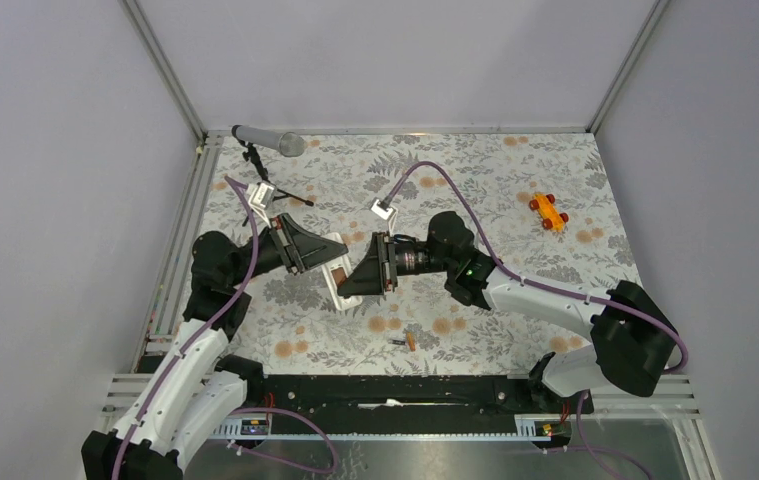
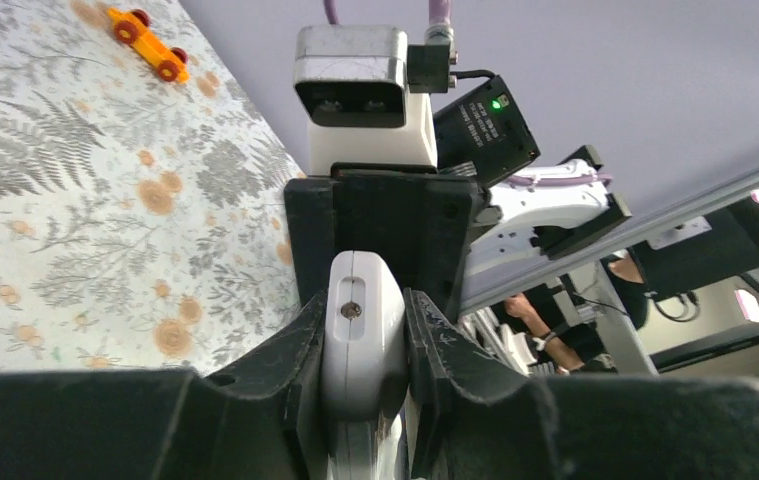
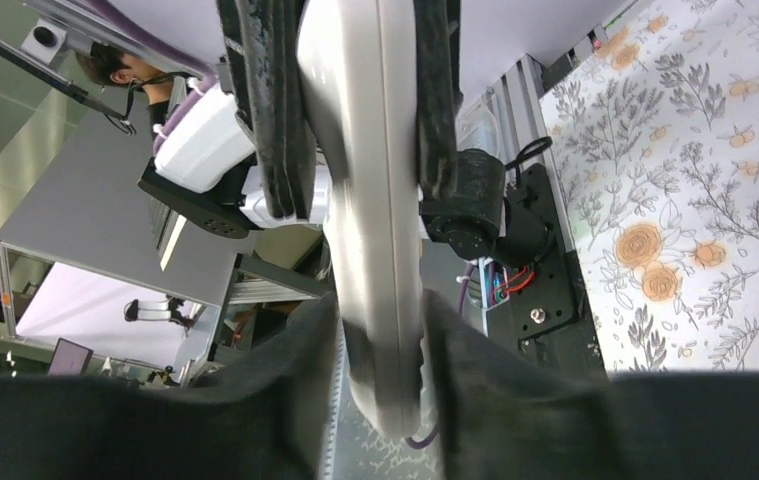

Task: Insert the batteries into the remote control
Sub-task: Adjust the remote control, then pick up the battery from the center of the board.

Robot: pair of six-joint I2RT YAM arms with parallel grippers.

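The white remote control [image 1: 343, 296] is held above the middle of the table between both grippers. My left gripper [image 1: 327, 258] is shut on one end; in the left wrist view its jaws [image 2: 365, 308] pinch the remote's rounded end [image 2: 360, 340]. My right gripper [image 1: 356, 279] is opening around the other end; the right wrist view shows the remote [image 3: 370, 200] running up from between its fingers [image 3: 380, 315]. A coppery patch [image 1: 338, 274] shows in the remote's upper face. Two batteries lie on the table near the front edge, below the right gripper.
An orange toy car [image 1: 548, 211] sits at the back right and also shows in the left wrist view [image 2: 145, 42]. A grey microphone [image 1: 267, 141] on a black tripod stands at the back left. A metal frame rail runs along the table's left edge [image 1: 180, 260].
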